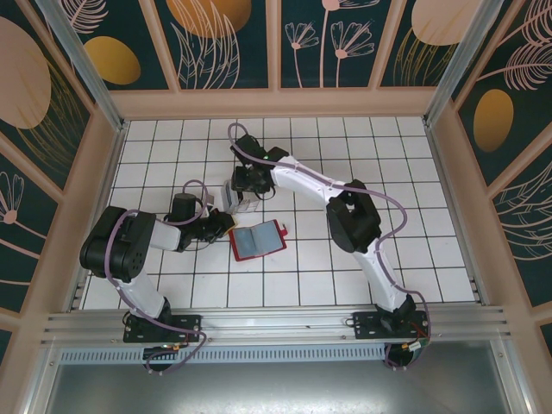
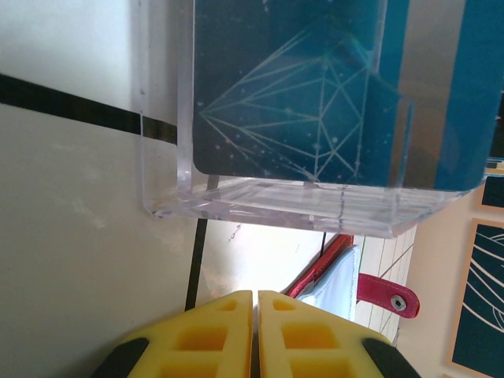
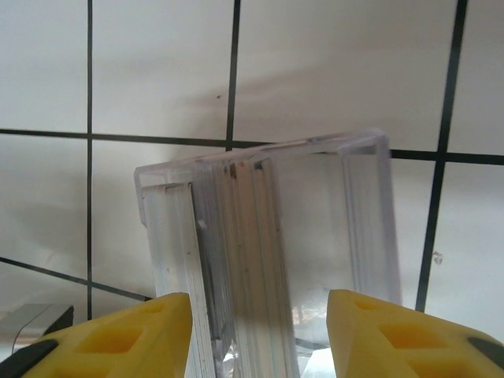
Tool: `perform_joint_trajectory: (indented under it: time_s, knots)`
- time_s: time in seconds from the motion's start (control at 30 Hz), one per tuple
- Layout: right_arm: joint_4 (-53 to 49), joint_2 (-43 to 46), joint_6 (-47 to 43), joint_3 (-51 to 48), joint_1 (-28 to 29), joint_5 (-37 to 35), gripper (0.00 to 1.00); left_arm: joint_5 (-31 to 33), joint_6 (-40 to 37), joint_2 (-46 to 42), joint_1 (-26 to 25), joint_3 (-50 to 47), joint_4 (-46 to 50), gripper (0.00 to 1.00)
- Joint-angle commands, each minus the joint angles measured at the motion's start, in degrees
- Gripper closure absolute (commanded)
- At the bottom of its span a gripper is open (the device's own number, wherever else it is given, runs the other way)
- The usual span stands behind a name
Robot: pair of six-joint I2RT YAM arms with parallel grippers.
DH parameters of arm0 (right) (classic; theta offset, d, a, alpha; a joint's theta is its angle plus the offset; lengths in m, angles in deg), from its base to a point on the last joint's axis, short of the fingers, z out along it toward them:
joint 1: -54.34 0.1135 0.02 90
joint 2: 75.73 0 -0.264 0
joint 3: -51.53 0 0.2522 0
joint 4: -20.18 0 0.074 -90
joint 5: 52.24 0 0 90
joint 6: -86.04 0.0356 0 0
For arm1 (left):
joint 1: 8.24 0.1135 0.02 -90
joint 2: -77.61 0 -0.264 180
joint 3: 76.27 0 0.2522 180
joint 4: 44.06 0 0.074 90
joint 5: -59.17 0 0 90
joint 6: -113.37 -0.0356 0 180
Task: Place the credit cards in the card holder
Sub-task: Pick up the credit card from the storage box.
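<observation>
Through clear box [image 2: 315, 216], credit cards [image 2: 299, 94] (left wrist)

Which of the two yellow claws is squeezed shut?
The left gripper: its yellow fingers meet flat against each other. The right gripper has its fingers wide apart, the clear box below them.

White-and-black arms [image 1: 306, 183] trail purple cables [image 1: 393, 207]; the fingers [image 3: 134, 335] are yellow.

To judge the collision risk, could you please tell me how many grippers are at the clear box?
2. The left gripper, shut, sits close beside the clear box; the right gripper comes at it from the far side, jaws apart above it. None appear hidden.
</observation>
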Motion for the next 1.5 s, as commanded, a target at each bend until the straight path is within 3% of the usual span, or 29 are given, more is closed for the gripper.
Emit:
perform_joint_trajectory:
  time_s: [0.0,0.27,0.53,0.9,1.47]
  knots:
    - [-3.1,-1.6,-1.1,2.1,0.6,-0.9,0.51,5.7,-1.3,4.2,-0.7,-0.9,5.6,0.88]
    - [-2.7,-2.5,-1.7,2.4,1.2,1.9,0.48,5.7,-1.2,4.0,-0.6,-1.7,4.9,0.87]
    - [-0.8,-1.5,-5.1,2.8,2.0,4.4,0.59,6.2,-1.3,4.2,-0.6,-2.1,4.3,0.87]
    - [2.7,1.1,-6.8,-0.6,1.7,6.2,0.61,5.7,-0.9,4.5,-0.6,-3.3,3.0,0.87]
    - [15.3,6.7,-3.3,-12.2,-1.3,17.2,0.66,5.8,-1.2,5.6,-0.7,-2.7,2.9,0.86]
